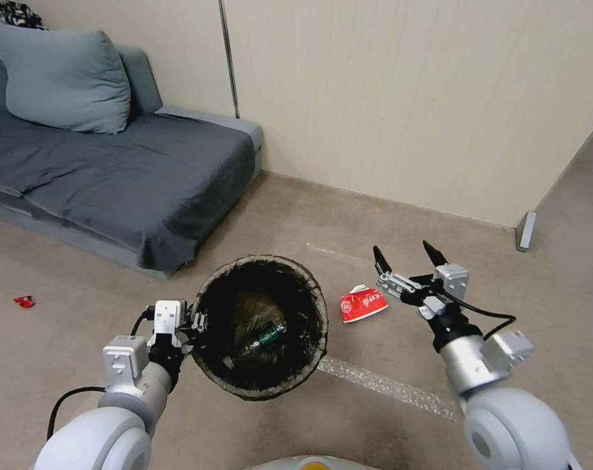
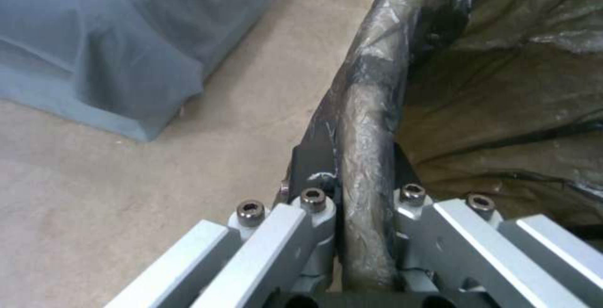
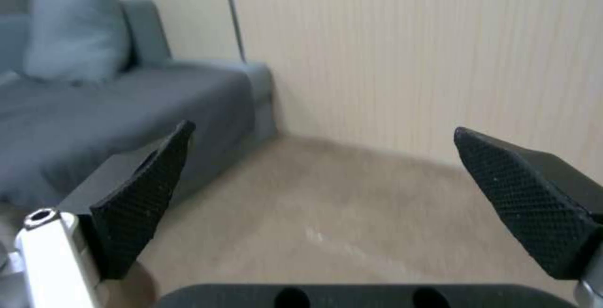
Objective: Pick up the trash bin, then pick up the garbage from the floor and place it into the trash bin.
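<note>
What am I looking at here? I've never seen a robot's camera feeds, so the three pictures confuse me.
It is a wheeled robot with two arms. The head camera looks down at the floor. The left gripper is clamped on the rim of the trash bin, which already has a bottle inside; the left wrist camera shows that grip close up. The right gripper is held open above a crushed red-and-white cup on the floor; its wrist camera looks out between its fingers. A red scrap lies by the sofa.

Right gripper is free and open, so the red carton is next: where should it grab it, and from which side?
Judging by its pose, come from above: the red carton lies flattened on the floor beside the bin. Span its narrow width near the middle with the right gripper, away from the crumpled white end.
</note>
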